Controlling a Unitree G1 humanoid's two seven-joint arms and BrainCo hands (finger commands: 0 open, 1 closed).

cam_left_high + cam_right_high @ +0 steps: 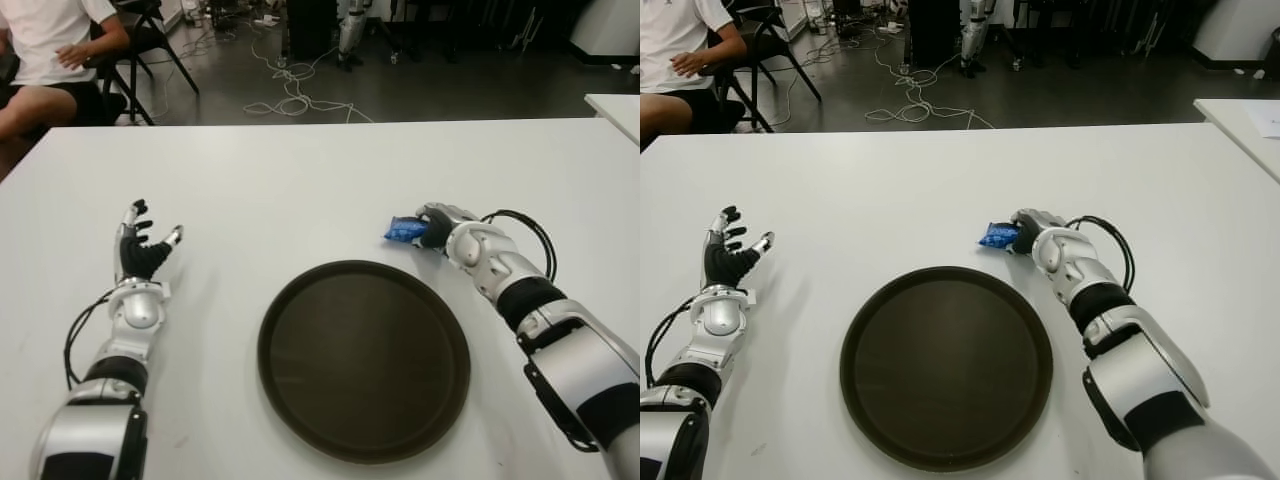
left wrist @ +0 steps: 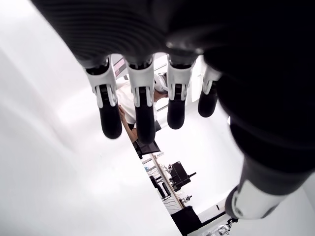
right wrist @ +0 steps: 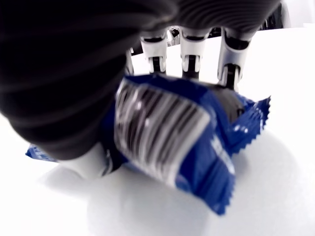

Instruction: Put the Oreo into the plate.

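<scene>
While the left hand shows splayed, the right hand clutches the Oreo beyond the plate.

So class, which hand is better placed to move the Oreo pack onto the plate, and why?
The right hand: its fingers already wrap the Oreo pack beside the plate. The left hand is open, far across.

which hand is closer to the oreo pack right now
Right. The right hand is on the Oreo pack, fingers closed around it just beyond the plate. The left hand is open, far off across the table, left of the plate.
</scene>
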